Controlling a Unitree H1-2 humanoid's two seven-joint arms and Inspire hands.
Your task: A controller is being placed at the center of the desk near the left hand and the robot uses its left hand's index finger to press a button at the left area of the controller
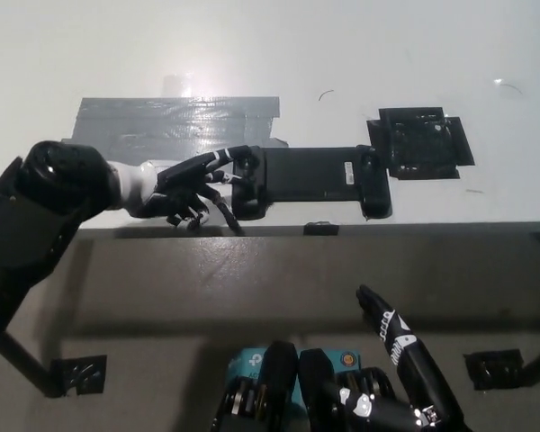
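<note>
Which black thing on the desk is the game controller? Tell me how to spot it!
Find the big grey tape patch on the white desk. Just right of it, by the desk's front edge, lies the long black controller, its left end under the white left hand. Unlike the square black tape patch farther right, it is a wide bar with grips at both ends.
</note>
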